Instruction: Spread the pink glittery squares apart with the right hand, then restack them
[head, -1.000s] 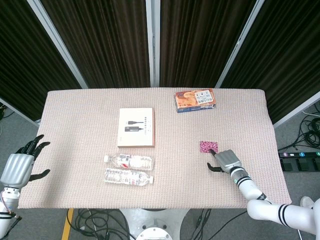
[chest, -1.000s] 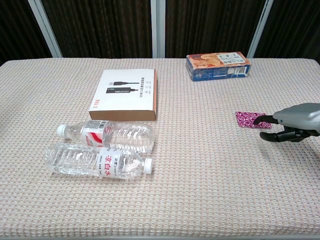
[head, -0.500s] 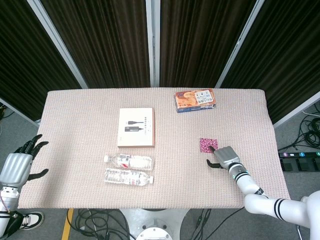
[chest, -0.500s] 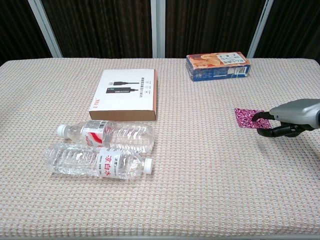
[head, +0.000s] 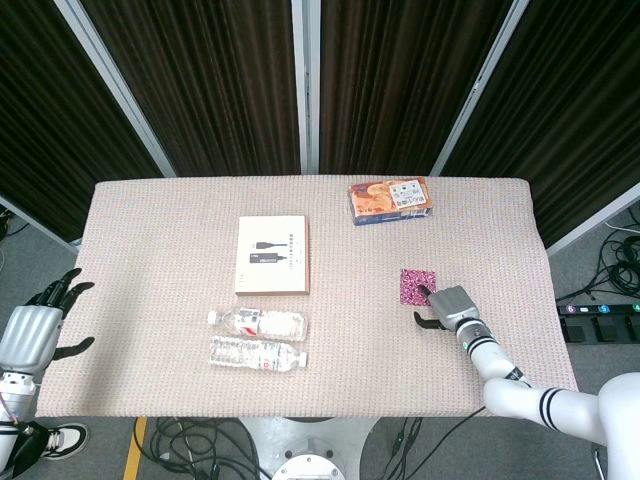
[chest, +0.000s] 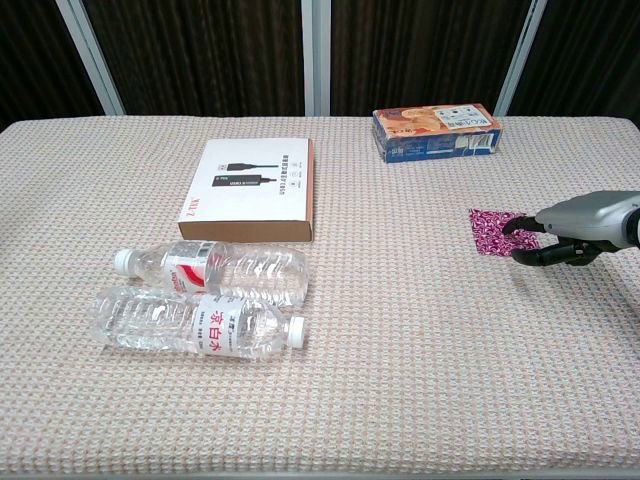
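over on the right side of the worktop (head: 150, 230), the right hand (head: 448, 304) has crept forward since a moment ago, and the pink glittery squares (head: 417, 286) have spread a touch further from the front edge with it; they now read as a neat upright square in the head view rather than the shorter, wide rectangle a second back. a dark fingertip rests on the near edge of the pile, the other fingers curled low and apart over the cloth, clamped on nothing. my read: the spreading push is well under way, since the squares show as a longer patch than before, though no separate pieces can be told apart.

the left hand (head: 30, 335) hangs off the left edge, fingers splayed, holding nothing.

the squares are thin, flat and speckled magenta, lying flush on the cloth. the worktop cover is a beige waffle weave, nubbly, likely to drag on thin sheets. two clear plastic bottles (chest: 205, 296) lie on their sides, ribbed and glossy, touching. a flat cable box (chest: 254, 189) sits behind them, matte card with brown edges, and a glossy snack box (chest: 436, 132) lies near the far edge
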